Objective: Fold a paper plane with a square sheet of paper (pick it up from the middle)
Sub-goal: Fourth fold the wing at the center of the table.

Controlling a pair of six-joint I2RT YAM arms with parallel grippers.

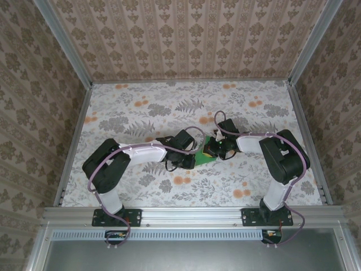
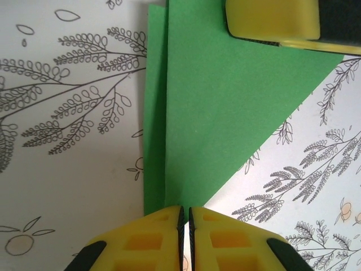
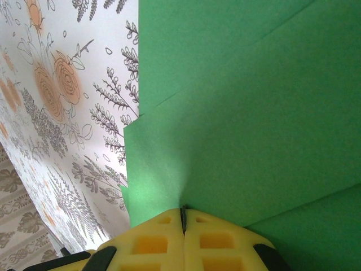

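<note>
Over the paper, left hand faces right hand.

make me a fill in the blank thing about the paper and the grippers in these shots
1. The folded sheet of paper is ___ in colour.
2. The left gripper and the right gripper both have ___ fingers.
3. The table cover is printed with ___ and leaves.
Missing words: green; yellow; flowers.
</note>
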